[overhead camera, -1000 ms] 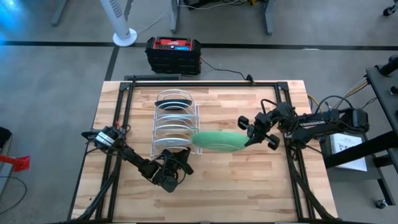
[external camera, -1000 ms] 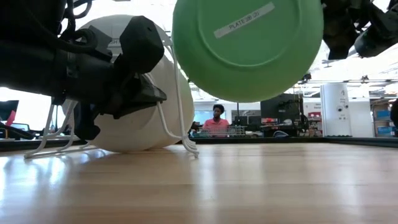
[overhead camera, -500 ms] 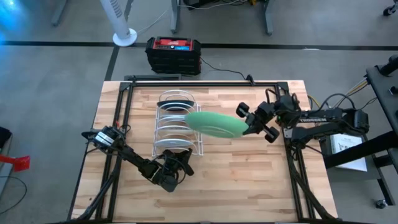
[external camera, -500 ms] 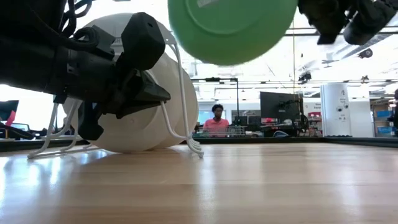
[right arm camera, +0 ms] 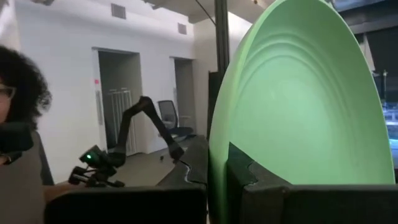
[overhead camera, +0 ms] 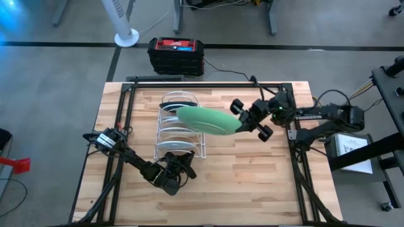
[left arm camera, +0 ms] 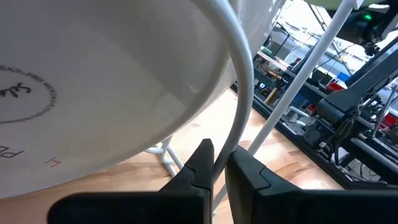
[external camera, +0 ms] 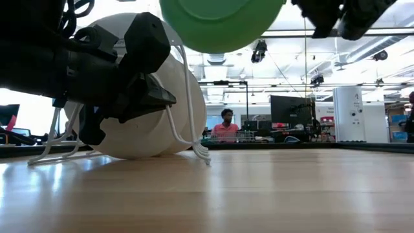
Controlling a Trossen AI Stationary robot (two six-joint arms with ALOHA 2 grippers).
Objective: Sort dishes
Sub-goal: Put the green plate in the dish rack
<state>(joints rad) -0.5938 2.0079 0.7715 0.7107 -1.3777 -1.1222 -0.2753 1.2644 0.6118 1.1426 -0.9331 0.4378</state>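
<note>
My right gripper (overhead camera: 240, 122) is shut on the plain light green plate (overhead camera: 205, 121), held in the air over the white wire rack (overhead camera: 180, 126). The plate also shows at the top of the low view (external camera: 220, 22) and in the right wrist view (right arm camera: 298, 99). My left gripper (overhead camera: 180, 165) is shut on the rack at its near end. A white plate (left arm camera: 93, 81) stands on edge in the rack's near slot, also in the low view (external camera: 155, 123). A dark plate (overhead camera: 177, 98) stands in the far slot. My right gripper pinches the green plate's rim (right arm camera: 217, 149) between its two fingers, one on the hollow face and one on the back. The fingers come level from the table's right side. The plate is lifted clear, standing on edge and tilted, above the rack. My left gripper pinches a white wire of the rack (left arm camera: 239, 130) between its two fingers (left arm camera: 199, 165), at the rack's near end beside the white plate. The rack stands on the table.
A person shows in the room beyond the table (external camera: 224, 127). A black and red box (overhead camera: 176, 55) stands on the floor past the far edge. Bare wood lies at the table's near right (overhead camera: 252, 183).
My right gripper has gone up and toward the table's left and far edges, carrying the green plate from beside the rack's right side to above the rack. The plate stays on edge in the hold.
</note>
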